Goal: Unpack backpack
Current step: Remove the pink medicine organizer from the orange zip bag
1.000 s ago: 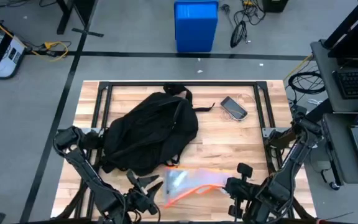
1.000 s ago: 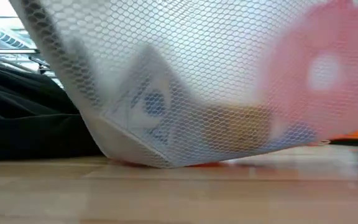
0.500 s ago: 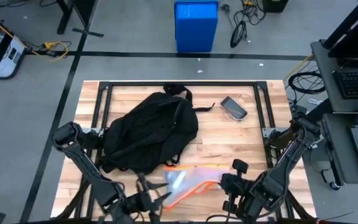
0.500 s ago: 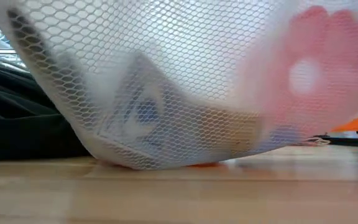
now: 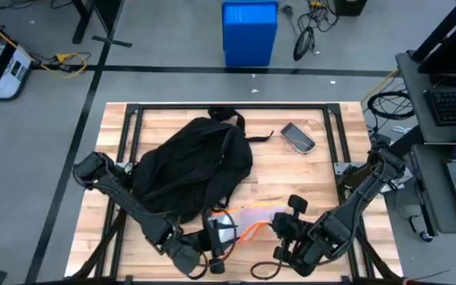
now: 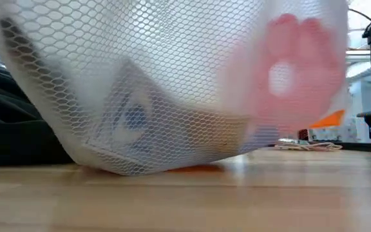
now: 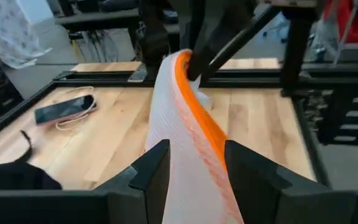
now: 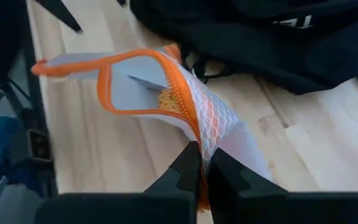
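While the right gripper [image 8: 199, 163] has its fingers clenched on the orange-zippered edge of a white mesh pouch [image 8: 185, 106], the left gripper [image 7: 194, 163] straddles the pouch's other end with fingers spread, the mesh lying between them; whether they press it I cannot tell. The pouch [image 5: 240, 226] sits at the near middle of the desk [image 5: 291, 178], with cards and a pink shape showing inside. The backpack [image 5: 192, 170] lies just beyond it, left of centre, touching the pouch's corner. A phone [image 5: 298, 136] rests far right.
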Robot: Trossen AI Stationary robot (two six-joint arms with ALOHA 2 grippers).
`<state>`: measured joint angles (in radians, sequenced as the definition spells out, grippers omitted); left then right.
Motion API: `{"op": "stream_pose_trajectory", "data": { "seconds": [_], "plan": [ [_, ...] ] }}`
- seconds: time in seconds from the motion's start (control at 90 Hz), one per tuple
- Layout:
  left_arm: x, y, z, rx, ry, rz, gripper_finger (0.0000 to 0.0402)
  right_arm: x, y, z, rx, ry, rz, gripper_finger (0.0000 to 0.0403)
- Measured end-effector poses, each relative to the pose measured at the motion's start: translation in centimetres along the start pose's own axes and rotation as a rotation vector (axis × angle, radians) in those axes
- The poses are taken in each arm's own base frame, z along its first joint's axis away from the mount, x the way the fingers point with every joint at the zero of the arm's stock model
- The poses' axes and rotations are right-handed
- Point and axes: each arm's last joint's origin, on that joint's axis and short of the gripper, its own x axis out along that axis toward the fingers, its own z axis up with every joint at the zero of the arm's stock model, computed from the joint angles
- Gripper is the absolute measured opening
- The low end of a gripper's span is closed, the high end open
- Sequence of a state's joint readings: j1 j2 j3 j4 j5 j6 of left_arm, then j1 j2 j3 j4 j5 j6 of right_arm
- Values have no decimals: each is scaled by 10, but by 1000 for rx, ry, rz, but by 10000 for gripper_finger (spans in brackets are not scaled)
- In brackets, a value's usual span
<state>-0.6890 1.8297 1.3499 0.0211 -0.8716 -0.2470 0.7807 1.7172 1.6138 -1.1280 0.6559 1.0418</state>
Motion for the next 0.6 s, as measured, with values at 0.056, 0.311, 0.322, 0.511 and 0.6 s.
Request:
{"op": "stream_pose_trajectory", "data": {
  "seconds": [0.056,0.311,0.322,0.511,0.6],
  "plan": [
    [3,3,0,-1,6,4,142,2,-1,2,-3,-2,-2,0],
    [11,6,6,-5,-14,-82,142,11,-8,12,-23,-1,-35,0],
    [10,5,7,-6,-18,-85,142,11,-9,13,-24,-2,-37,0],
    [10,5,12,-11,-44,-61,142,19,-16,22,-44,0,-65,0],
    [13,11,8,0,-10,20,145,21,-18,24,-46,0,-67,0]
  ]
}}
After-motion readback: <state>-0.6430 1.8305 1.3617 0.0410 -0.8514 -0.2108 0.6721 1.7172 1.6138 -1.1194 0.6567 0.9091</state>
